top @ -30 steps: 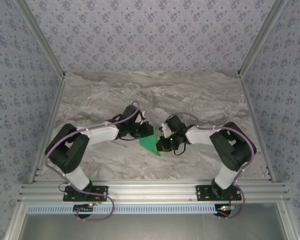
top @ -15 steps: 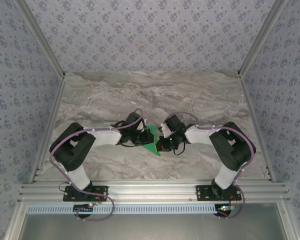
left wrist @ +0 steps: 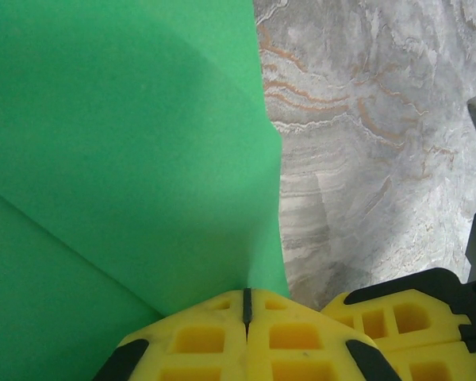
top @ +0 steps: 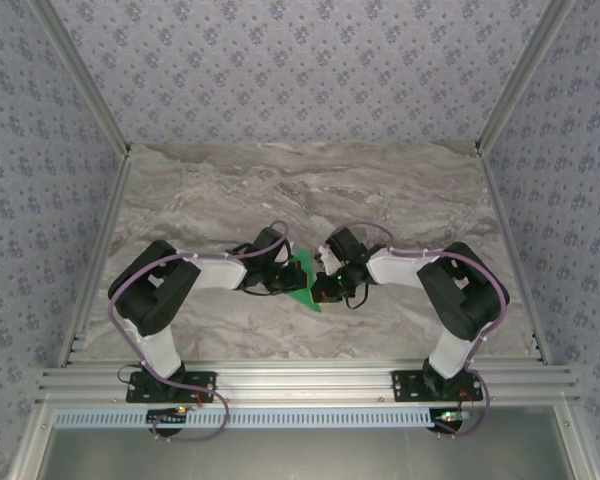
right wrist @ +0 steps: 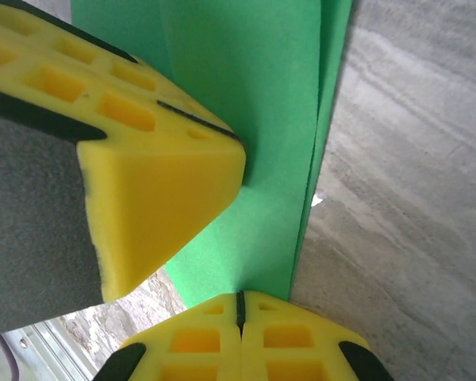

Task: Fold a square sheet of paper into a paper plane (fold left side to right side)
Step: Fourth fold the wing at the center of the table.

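The square sheet of paper [top: 302, 272] is bright green and partly folded, lying at the table's middle between both arms. My left gripper [top: 288, 280] is shut, and a raised flap of the paper [left wrist: 127, 119] runs into the seam of its yellow fingertips [left wrist: 246, 302]. A crease crosses the lower left of that view. My right gripper [top: 326, 288] is shut, its tips [right wrist: 239, 305] set on the narrow near end of the paper [right wrist: 254, 79], which lies flat in two layers. The left fingers [right wrist: 159, 182] touch the paper just beyond. The right fingers [left wrist: 397, 313] sit close beside the left ones.
The marble table [top: 300, 190] stretches bare behind the grippers. Aluminium rails [top: 300, 380] run along the near edge, and patterned walls [top: 40, 200] close in the left, right and back. Both arms' elbows bend outward toward the table sides.
My left gripper has moved down over the paper, taking the left flap with it, so less green shows from above. Its elbow has swung in. The right arm has stayed put.
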You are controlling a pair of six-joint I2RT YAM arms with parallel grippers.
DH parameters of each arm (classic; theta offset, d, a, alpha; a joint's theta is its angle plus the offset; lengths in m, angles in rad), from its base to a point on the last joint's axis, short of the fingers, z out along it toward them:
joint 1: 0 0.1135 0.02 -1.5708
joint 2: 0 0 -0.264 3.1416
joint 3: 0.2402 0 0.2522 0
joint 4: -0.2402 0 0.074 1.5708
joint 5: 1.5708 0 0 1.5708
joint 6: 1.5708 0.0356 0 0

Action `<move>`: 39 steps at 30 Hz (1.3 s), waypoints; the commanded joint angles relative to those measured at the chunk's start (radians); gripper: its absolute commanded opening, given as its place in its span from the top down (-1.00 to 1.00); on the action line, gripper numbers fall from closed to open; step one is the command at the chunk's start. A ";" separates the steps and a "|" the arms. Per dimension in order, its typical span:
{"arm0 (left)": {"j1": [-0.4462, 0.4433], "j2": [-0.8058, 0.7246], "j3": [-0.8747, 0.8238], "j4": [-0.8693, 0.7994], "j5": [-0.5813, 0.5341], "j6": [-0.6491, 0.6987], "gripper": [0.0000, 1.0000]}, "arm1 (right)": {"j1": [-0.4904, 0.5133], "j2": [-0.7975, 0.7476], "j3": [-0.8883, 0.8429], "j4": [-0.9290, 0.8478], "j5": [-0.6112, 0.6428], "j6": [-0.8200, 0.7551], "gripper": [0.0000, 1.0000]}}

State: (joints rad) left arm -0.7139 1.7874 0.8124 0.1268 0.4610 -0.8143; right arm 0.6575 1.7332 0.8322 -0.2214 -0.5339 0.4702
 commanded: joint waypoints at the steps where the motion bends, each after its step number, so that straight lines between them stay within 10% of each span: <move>1: 0.029 0.035 0.007 -0.054 -0.076 0.041 0.92 | 0.014 0.098 -0.059 -0.189 0.217 -0.042 1.00; 39: 0.346 0.208 0.306 -0.248 0.025 0.293 0.84 | 0.022 0.096 -0.073 -0.212 0.210 -0.063 1.00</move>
State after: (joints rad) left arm -0.4110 1.9549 1.0744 -0.0994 0.6086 -0.5720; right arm 0.6685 1.7374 0.8360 -0.2241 -0.5076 0.4305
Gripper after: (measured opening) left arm 0.078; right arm 0.027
